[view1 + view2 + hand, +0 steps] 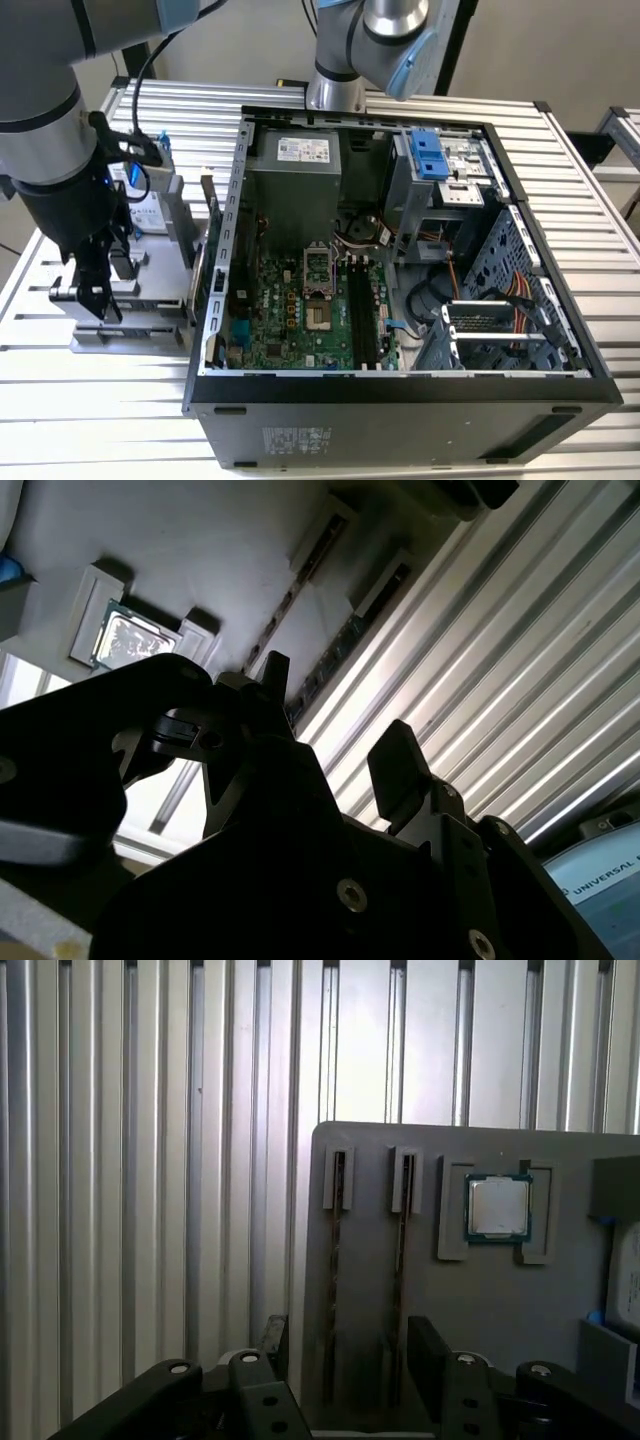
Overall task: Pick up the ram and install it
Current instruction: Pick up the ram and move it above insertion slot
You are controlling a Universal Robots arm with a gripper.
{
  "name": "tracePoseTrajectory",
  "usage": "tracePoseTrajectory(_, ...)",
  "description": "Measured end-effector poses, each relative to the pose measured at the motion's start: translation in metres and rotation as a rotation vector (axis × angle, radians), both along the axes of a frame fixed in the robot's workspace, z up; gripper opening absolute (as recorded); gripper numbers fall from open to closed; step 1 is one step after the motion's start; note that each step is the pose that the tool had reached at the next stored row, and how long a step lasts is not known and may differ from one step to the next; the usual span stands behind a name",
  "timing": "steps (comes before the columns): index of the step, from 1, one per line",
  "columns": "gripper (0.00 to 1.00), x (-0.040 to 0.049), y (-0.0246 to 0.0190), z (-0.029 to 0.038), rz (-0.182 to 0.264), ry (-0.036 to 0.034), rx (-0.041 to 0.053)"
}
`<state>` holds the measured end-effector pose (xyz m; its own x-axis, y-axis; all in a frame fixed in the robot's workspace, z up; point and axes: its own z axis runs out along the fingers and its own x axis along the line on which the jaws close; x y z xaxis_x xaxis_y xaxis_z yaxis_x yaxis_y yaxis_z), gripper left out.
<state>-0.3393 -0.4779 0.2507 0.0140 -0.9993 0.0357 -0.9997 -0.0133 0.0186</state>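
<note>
Two thin dark ram sticks stand on edge in slots of a grey holder plate (480,1310): one ram (335,1260) and a second ram (401,1260) beside it. Both also appear in the second wrist view, the first ram (300,585) and the second ram (345,645). My gripper (350,1345) is open above the plate, its two black fingers (428,1345) spread wider than the pair of sticks, with nothing held. In the exterior view the gripper (95,285) hangs over the holder at the exterior view's left, beside the open computer case (215,300). The motherboard's long black slots (362,310) lie inside the case.
A square silver processor chip (498,1208) sits in its own pocket on the plate next to the sticks. A silver hard drive with blue rails (150,200) stands on the holder behind the gripper. A second arm's base (335,90) stands behind the case. The ribbed metal table (100,420) lies around everything.
</note>
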Motion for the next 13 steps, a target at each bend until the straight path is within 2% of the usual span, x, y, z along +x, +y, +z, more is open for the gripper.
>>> tracePoseTrajectory(8,1.00,-0.0024,0.0000,-0.0064,-0.007,-0.0001,-0.0024)
tracePoseTrajectory(13,1.00,-0.0024,-0.0017,-0.0107,-0.008,0.0000,-0.0024)
